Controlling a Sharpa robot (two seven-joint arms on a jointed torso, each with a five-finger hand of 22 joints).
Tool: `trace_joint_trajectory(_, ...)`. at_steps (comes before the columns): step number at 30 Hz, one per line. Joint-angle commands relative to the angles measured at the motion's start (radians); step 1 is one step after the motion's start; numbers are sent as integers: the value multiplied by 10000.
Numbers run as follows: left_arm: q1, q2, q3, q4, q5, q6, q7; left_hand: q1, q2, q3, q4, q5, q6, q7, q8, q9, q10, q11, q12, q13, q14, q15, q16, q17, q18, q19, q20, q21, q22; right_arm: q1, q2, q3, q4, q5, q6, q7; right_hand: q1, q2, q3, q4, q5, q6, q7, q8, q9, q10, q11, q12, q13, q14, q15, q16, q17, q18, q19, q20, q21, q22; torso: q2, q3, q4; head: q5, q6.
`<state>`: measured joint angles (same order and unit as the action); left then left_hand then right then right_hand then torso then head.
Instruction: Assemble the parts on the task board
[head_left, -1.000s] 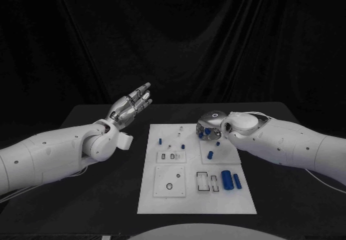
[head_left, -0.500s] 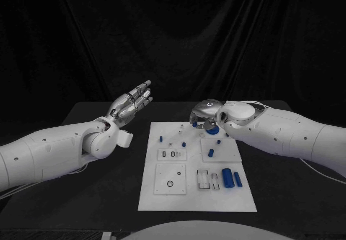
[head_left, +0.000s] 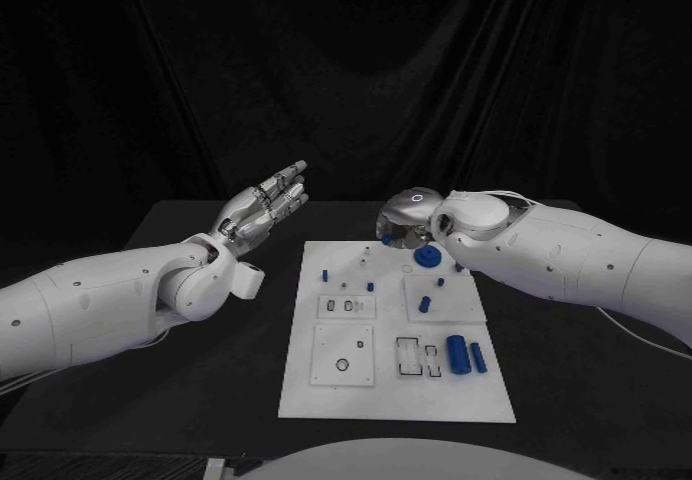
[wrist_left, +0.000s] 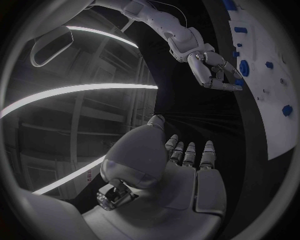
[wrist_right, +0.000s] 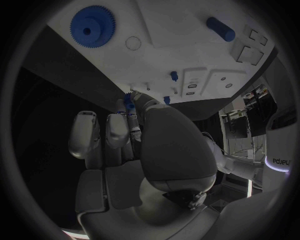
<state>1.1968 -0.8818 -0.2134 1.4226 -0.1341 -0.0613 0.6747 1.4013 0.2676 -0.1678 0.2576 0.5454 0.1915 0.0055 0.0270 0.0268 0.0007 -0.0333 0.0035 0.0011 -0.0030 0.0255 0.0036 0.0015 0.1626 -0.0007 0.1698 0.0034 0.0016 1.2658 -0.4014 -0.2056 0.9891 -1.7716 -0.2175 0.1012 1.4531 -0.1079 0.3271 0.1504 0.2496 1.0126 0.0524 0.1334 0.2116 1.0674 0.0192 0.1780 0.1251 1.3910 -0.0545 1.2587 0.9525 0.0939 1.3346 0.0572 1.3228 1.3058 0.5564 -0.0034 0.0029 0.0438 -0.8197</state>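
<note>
— Two blue cylinders (head_left: 464, 356) lie side by side at the near right of the task board (head_left: 325, 400), correct?

— Yes, just beside a pair of rectangular slots (head_left: 410, 359). The board itself lies flat in the middle of the black worktop (head_left: 188, 400).

— And farther up the board?

— A blue peg (head_left: 428, 303) sits on a raised square on the right side. Beyond it, the blue gear (head_left: 427, 257) lies close to the far edge, with small blue pegs (head_left: 326, 273) to its left.

— Where is the right hand (head_left: 405, 222)?

— Over the far edge of the board, just beyond the gear and apart from it. From the head camera its fingers are seen curled downward.

— Does its wrist camera help?

— It does. There, the thumb and a finger pinch a small blue part (wrist_right: 129, 104), held off the board's edge, with the gear lying flat well clear of the fingertips.

— And the left hand (head_left: 264, 212)?

— Raised above the worktop, to the left of the board's far corner. Its fingers are straight and slightly spread, holding nothing. Its own wrist camera shows the same bare palm, and the right hand with fingers curled beside the board.
</note>
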Motion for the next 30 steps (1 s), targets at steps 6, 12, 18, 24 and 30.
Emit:
trace_joint_trajectory(6, 184, -230, 14, 450, -333, -319, 144, 104, -52, -18, -46, 45, 93, -6, 36, 17, -7, 99, -35, -11, 30, 90, -36, -15, 171, 7, 93, -34, -16, 122, 22, 4, -50, -79, -37, -64, -15, -31, 63, 17, -64, -47, -6, 13, 15, 97, 22, 40, -24, -3, -41, -47, -83, -157, 44, -30, 0, 11, 238, -66, 136, 0, 109)
trace_joint_trajectory(12, 289, -323, 14, 699, -343, -391, 147, 115, -63, -23, -42, 59, 112, 0, 35, 17, -7, 108, -35, -11, 30, 120, -36, -15, 172, 7, 112, -34, -16, 158, 34, 4, -127, -79, 30, -74, -60, -53, 92, 43, -55, -151, -16, -57, 22, 103, 40, -8, -57, -31, -25, -70, -113, -159, 27, -23, -20, 17, 433, -89, 277, -94, 333)
trace_joint_trajectory(18, 339, -428, 14, 808, -346, -453, 137, 126, -78, -29, -39, 68, 143, 4, 38, 20, -7, 110, -35, -11, 30, 143, -36, -15, 172, 7, 124, -34, -16, 164, 170, 5, -292, -78, 113, -59, -68, -53, 100, 48, -57, -172, -19, -71, 23, 110, 39, -14, -62, -27, -22, -61, -94, -164, 39, -21, -7, 35, 570, -116, 433, -273, 480)
trace_joint_trajectory(24, 365, -464, 14, 802, -347, -483, 123, 127, -80, -30, -37, 70, 138, 3, 37, 19, -7, 111, -35, -11, 30, 147, -36, -15, 171, 7, 126, -34, -16, 164, 291, 5, -404, -78, 131, -23, -64, -39, 120, 47, -58, -175, -13, -77, 31, 132, 22, -17, -67, -29, -23, -59, -90, -167, 44, -19, -2, 48, 634, -132, 569, -399, 510)
trace_joint_trajectory(30, 379, -462, 14, 824, -347, -482, 118, 129, -84, -33, -33, 74, 154, 2, 38, 21, -7, 110, -35, -11, 30, 156, -36, -15, 172, 7, 130, -34, -16, 163, 370, 5, -460, -33, 90, 2, -68, -40, 128, 46, -63, -178, 6, -82, 36, 147, 11, -21, -71, -39, -25, -70, -111, -167, 43, -19, -3, 53, 671, -124, 619, -421, 503)
